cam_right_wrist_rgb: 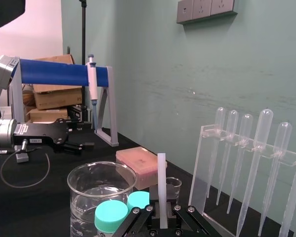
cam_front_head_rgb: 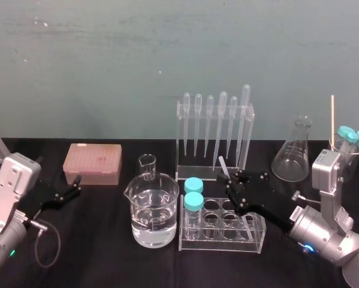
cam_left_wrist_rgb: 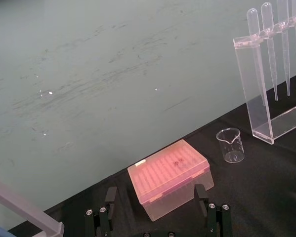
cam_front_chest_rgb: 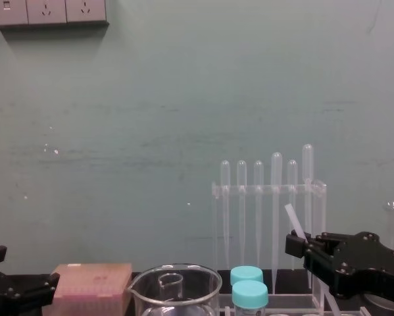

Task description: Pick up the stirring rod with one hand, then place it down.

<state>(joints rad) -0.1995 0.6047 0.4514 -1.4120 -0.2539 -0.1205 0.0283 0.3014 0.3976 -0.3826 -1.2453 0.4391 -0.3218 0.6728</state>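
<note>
Since the right gripper (cam_front_head_rgb: 232, 180) is clamped on the stirring rod (cam_front_head_rgb: 223, 165), a thin frosted-white stick tilted with its lower end in the clear acrylic tube rack (cam_front_head_rgb: 260, 239), I'd call the pickup done and the put-down next. That wants the rod's slot in the rack, away from the glass water beaker (cam_front_head_rgb: 152, 210) and the pipette stand (cam_front_head_rgb: 182, 138) behind. Meanwhile the left gripper (cam_front_head_rgb: 77, 185) sits open by the pink tip box (cam_front_head_rgb: 92, 163).

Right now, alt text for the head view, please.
The right gripper holds the rod tilted with its lower end in the tube rack, in front of the pipette rack. The left gripper is open at far left beside a pink box; a beaker of water stands mid-table.
</note>
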